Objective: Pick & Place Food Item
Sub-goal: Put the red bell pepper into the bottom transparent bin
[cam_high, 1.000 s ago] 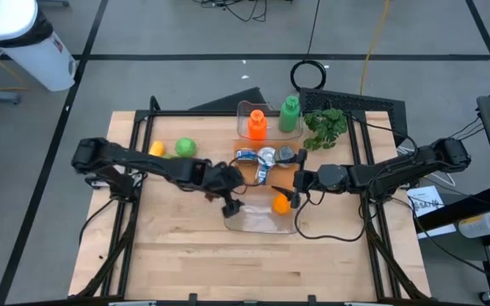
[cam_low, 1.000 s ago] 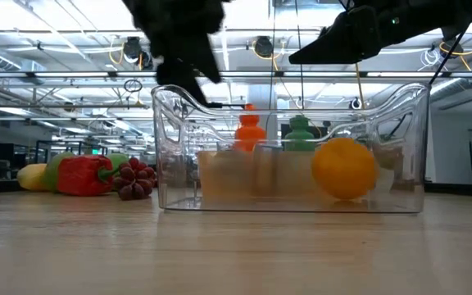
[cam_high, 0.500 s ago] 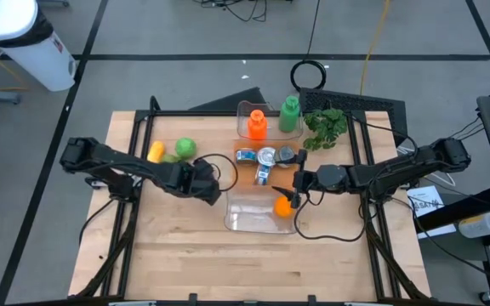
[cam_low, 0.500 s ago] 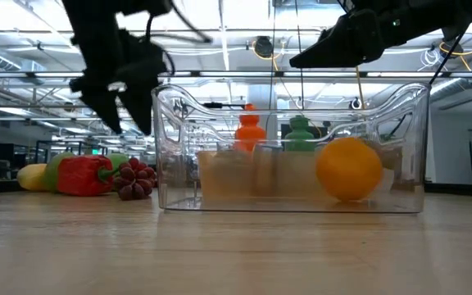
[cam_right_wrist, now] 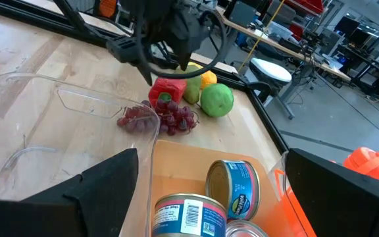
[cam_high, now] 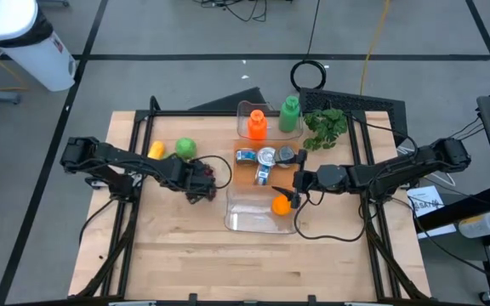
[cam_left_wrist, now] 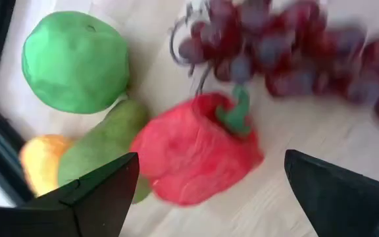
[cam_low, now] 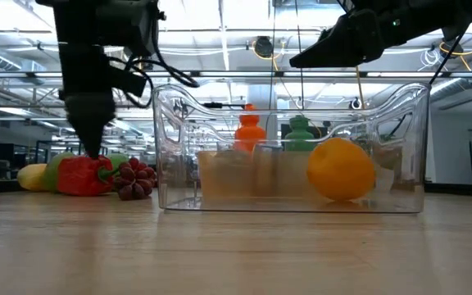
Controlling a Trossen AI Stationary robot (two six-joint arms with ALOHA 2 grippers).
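Note:
An orange [cam_high: 280, 204] lies in the clear bin [cam_high: 247, 223] at mid-table; it also shows in the low view [cam_low: 341, 170]. My right gripper [cam_high: 293, 197] is open above the bin's right side, near the orange and apart from it. My left gripper [cam_high: 201, 180] is open and empty, left of the bin, right above a red pepper [cam_left_wrist: 196, 158]. The pepper lies on the table beside purple grapes [cam_left_wrist: 288, 52], a green pear-like fruit [cam_left_wrist: 104, 148], a green round fruit [cam_left_wrist: 74, 62] and a yellow fruit [cam_left_wrist: 41, 161]. In the left wrist view its fingers stand wide apart on either side of the pepper.
A second clear bin [cam_high: 247, 170] stands beyond the first, past several cans [cam_high: 266, 157]. An orange bottle [cam_high: 257, 125], a green bottle [cam_high: 289, 115] and leafy greens [cam_high: 326, 127] stand at the far side. Bare wood lies toward the near edge.
My left gripper has gone from above the bin's near left corner toward the table's left and far side, and down, and now stands over the red pepper. The orange has rolled a little inside the bin.

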